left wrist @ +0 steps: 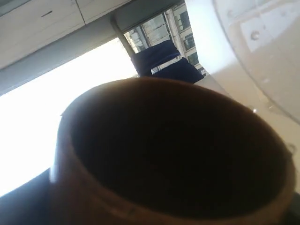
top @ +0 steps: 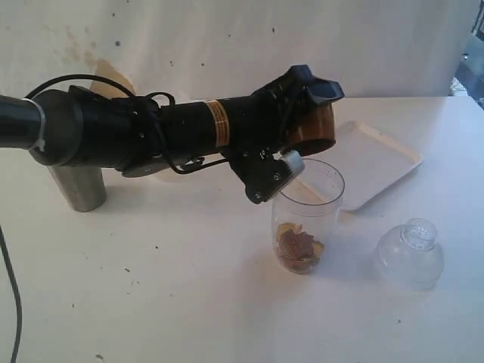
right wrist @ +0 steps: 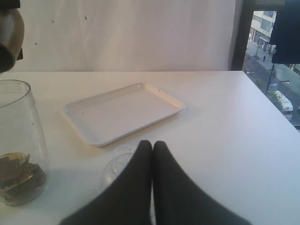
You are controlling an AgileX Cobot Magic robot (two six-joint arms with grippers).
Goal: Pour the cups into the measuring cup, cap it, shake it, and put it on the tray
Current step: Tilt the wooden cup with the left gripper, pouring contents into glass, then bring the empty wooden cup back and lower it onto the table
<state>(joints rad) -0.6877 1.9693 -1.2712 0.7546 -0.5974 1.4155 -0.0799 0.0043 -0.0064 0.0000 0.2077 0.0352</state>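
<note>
My left gripper (top: 296, 125) reaches across the table, shut on the brown wooden cup (top: 321, 128). The cup hangs tipped just above the rim of the clear measuring cup (top: 306, 215), which holds brown pieces at its bottom. In the left wrist view the wooden cup (left wrist: 168, 154) fills the frame with its dark inside, and the fingers are hidden. The steel tumbler (top: 78, 187) stands upright at the far left. The white tray (top: 374, 162) lies behind the measuring cup. My right gripper (right wrist: 152, 143) is shut on nothing, high over the table, with the tray (right wrist: 123, 112) and the measuring cup (right wrist: 18, 140) ahead of it.
A clear domed lid (top: 411, 253) lies on the table to the right of the measuring cup; the same lid (right wrist: 117, 164) sits partly behind my right fingers. A black cable hangs along the left arm. The table's right edge runs beside a window.
</note>
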